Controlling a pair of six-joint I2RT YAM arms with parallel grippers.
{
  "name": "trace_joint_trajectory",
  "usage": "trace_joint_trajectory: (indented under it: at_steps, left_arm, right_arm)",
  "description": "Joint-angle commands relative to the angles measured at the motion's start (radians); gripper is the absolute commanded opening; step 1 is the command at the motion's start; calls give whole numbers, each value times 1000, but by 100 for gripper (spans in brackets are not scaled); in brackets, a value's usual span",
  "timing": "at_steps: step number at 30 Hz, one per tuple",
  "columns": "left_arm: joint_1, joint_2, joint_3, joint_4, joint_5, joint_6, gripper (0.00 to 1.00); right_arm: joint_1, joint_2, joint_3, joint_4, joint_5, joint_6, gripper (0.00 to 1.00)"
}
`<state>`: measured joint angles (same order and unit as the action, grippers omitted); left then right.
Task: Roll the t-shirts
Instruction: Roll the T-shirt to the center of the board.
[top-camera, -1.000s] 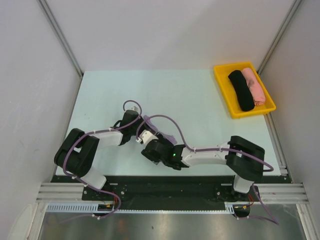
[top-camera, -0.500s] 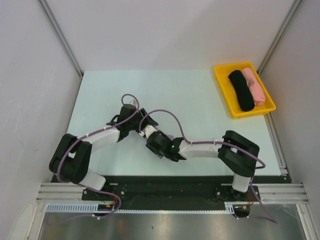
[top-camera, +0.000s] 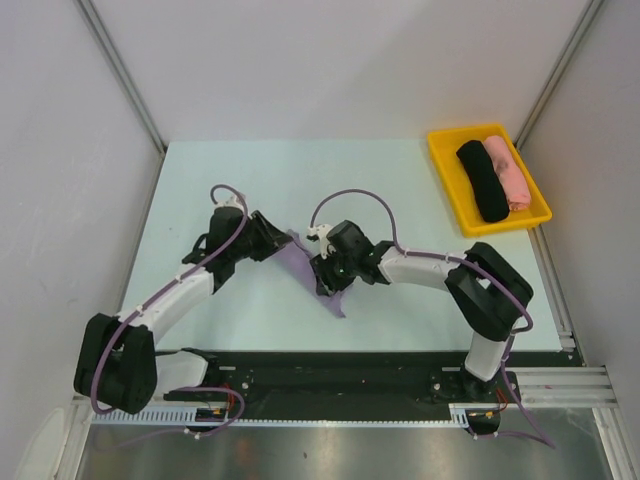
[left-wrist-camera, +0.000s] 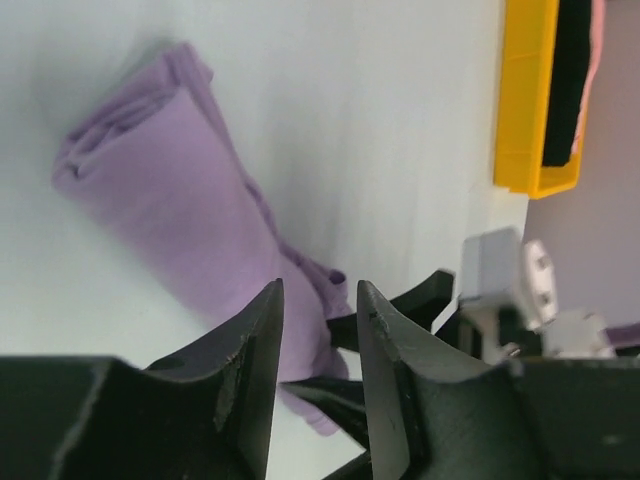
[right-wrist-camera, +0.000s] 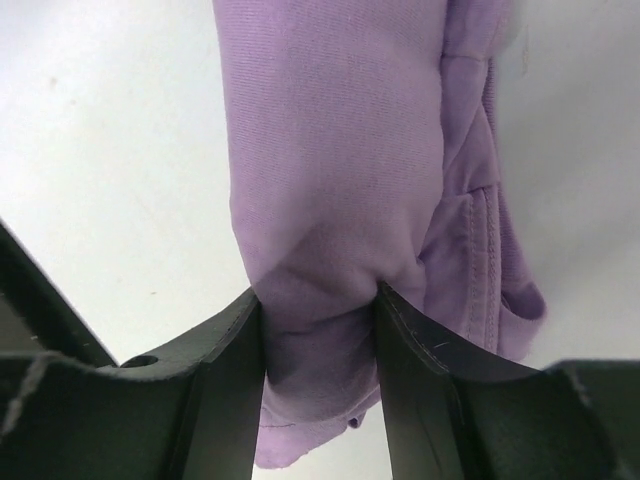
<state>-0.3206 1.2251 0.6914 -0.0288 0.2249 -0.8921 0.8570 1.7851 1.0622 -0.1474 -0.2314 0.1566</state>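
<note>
- The t-shirt (left-wrist-camera: 170, 190) lies near the middle of the table (top-camera: 400, 200) as a long, folded, partly rolled strip, running diagonally between the two grippers.
- Handling, as a judgement: it is light, soft cotton with no stiffness. It will sag and unroll wherever you let go, and the layers can slide over one another. Expect loose hems at the ends.
- Take hold across the full thickness of the strip near an end, so that all layers are pinched together rather than the top fold alone.
- Right gripper (right-wrist-camera: 320, 300): clamped on the strip, with cloth bulging between the jaws. The forearm reaches leftward from a bent elbow.
- Left gripper (left-wrist-camera: 318, 295): jaws apart with a narrow gap. Cloth shows beyond the gap and no grip is visible. The arm stretches diagonally from its base towards the strip's far-left end.
- The yellow tray (top-camera: 510, 224) at the far right corner holds a black bundle (top-camera: 482, 185) and a pink bundle (top-camera: 510, 170), well apart from the work.
</note>
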Motion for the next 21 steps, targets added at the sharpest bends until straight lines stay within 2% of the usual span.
trace_joint_trajectory:
  at_steps: [1,5,10,13,17,21]
  left_arm:
    - [-43,14,-53,26,18,-14,39]
    - [-75,73,-62,93,17,-31,36]
    - [-92,181,-33,96,-21,-36,34]
    - [-101,234,22,54,-51,-33,34]
    - [-109,309,63,36,-64,-25,33]
    - [-109,324,77,1,-68,-24,33]
  right_arm:
    - [-22,63,-15,38,-209,64,48]
    - [-49,82,-18,54,-261,101,47]
    - [-76,85,-19,60,-307,130,47]
    - [-79,60,-19,43,-263,142,54]
    - [-84,-9,-24,34,-209,167,75]
    - [-122,-120,-33,51,-184,202,87]
